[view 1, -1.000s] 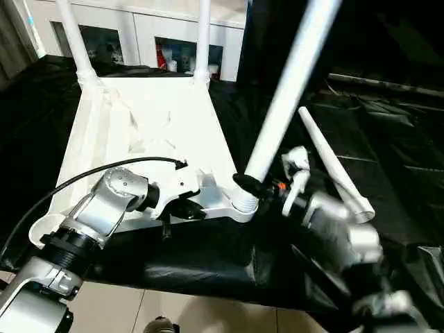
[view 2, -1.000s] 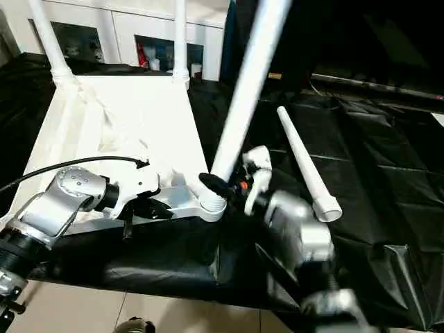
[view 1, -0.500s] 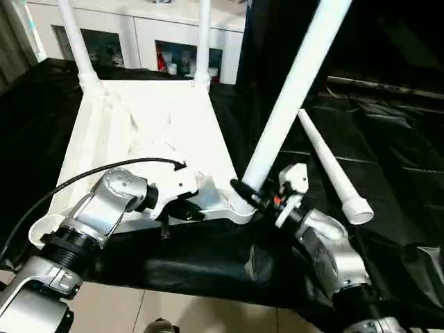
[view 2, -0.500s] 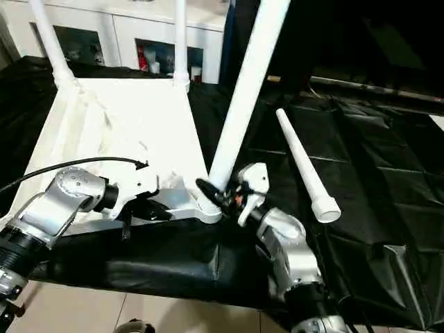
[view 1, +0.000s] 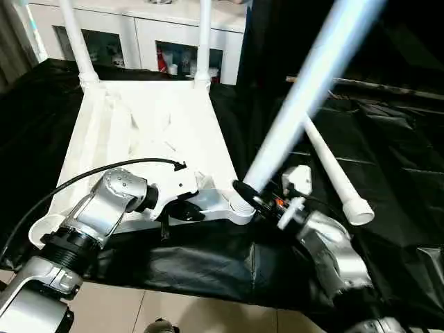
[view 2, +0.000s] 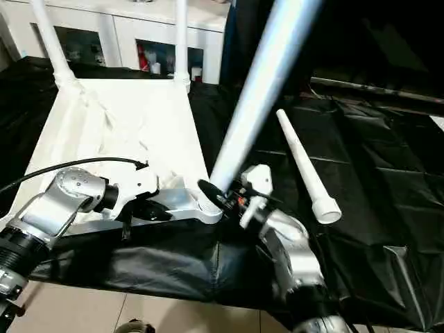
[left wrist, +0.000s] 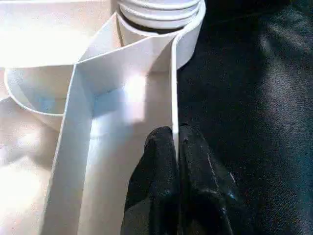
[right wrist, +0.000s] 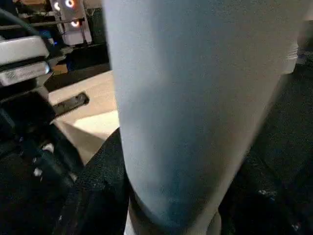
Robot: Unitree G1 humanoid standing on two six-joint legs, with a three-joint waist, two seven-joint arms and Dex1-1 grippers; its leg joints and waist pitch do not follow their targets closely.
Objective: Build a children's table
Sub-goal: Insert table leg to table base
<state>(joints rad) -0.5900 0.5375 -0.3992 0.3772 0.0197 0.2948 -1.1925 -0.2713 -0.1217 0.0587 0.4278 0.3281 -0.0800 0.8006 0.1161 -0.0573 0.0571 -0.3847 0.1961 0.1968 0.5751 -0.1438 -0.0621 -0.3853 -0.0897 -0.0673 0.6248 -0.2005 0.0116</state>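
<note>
The children's table lies upside down: its white tabletop [view 1: 159,132] rests ribbed side up on black sheeting. Two legs [view 1: 75,41] [view 1: 203,35] stand in the far corner sockets. A third leg [view 1: 305,97] sits in the near right socket [view 1: 239,207] and leans up and to the right. My right gripper [view 1: 253,200] is shut on this leg just above the socket. My left gripper [left wrist: 175,131] is shut on the tabletop's thin near rim [left wrist: 173,88], close to that socket. A fourth leg [view 1: 333,170] lies loose on the sheet to the right.
A white glass-door cabinet [view 1: 139,35] stands behind the table. Black sheeting [view 1: 388,139] covers the work surface on all sides. Its front edge drops to a pale tiled floor [view 1: 208,312]. A black cable [view 1: 90,173] arcs over my left forearm.
The leg in the near right socket has tipped further to the right, and my right forearm has shifted with it. The left gripper has kept its hold on the rim.
</note>
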